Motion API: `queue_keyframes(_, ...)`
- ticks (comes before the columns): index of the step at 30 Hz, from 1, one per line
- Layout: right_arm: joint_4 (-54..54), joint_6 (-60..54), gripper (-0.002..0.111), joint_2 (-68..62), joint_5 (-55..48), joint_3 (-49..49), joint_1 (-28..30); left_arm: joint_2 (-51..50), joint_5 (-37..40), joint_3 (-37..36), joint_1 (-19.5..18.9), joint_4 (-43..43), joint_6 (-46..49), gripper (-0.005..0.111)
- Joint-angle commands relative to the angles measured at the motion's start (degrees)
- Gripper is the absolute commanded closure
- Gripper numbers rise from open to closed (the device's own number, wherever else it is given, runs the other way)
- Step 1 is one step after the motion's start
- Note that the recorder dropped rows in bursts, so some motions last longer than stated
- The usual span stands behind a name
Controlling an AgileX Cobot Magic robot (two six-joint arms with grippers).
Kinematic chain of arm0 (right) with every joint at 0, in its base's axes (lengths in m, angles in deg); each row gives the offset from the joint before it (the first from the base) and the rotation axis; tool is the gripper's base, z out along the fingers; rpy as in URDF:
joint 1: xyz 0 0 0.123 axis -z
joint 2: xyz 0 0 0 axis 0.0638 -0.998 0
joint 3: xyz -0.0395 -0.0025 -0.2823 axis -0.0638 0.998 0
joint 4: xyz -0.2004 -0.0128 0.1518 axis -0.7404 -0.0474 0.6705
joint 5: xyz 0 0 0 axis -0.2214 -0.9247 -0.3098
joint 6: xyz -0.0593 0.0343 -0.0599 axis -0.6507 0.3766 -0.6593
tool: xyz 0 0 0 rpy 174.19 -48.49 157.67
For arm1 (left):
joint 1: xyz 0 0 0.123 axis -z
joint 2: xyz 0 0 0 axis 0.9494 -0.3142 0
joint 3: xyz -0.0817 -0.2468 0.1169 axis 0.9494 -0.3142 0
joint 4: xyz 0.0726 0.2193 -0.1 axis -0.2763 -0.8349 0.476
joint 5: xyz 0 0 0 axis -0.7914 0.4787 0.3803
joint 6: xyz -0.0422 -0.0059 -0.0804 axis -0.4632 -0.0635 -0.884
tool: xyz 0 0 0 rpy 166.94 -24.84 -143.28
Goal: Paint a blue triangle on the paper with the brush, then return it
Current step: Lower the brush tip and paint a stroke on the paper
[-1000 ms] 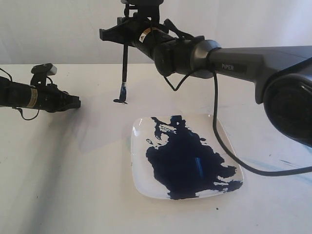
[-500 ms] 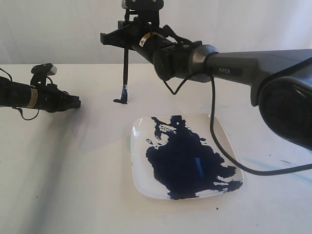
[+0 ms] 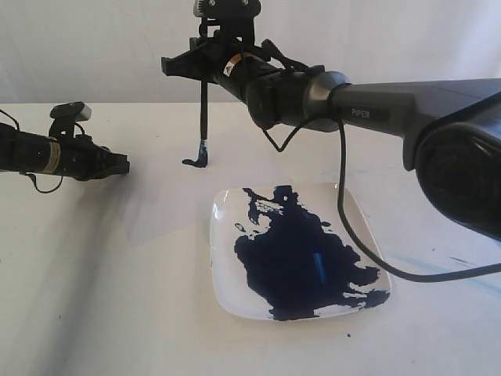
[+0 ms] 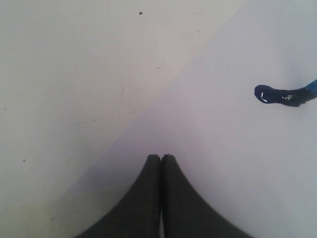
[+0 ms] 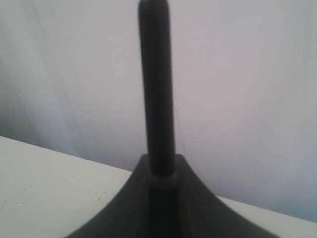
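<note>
Nearest sits the plate (image 3: pixel 221 205), flooded with dark blue paint. Beyond it, on the paper (image 4: pixel 233 158), only a short blue stroke (image 3: pixel 190 162) lies under the upright brush (image 3: pixel 203 117). The triangle looks barely begun and the brush is not yet returned. The left gripper (image 3: pixel 121 165) has its jaws together and empty. The right gripper (image 3: pixel 205 66), farthest back, has its jaws clamped on the brush. Lettering (image 3: pixel 366 113) on the right arm reads "PIPER".

The black-handled brush (image 3: pixel 203 110) is blue-tipped, and dark blue paint (image 3: pixel 293 262) blotches the white plate (image 3: pixel 225 205).
</note>
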Motion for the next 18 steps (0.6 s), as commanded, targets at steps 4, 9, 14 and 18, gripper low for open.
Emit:
queue_keyframes(4, 0.1, -1.3, 0.108, 0.6, -0.7, -0.2, 0.2, 0.6, 0.5, -0.2, 0.0, -0.5, -0.2, 0.107)
queue_keyframes(9, 0.1, -2.2, 0.108, 1.2, -1.9, -0.2, 0.2, 0.6, 0.5, -0.2, 0.0, -0.5, -0.2, 0.107)
queue_keyframes(14, 0.4, -2.2, 0.108, 1.6, -2.7, -0.2, 0.7, 0.6, 0.5, -0.2, 0.0, -0.5, -0.2, 0.107)
queue_keyframes(18, 0.4, -2.2, 0.108, 1.9, -3.8, -0.2, 0.8, 0.6, 0.5, -0.2, 0.0, -0.5, -0.3, 0.107)
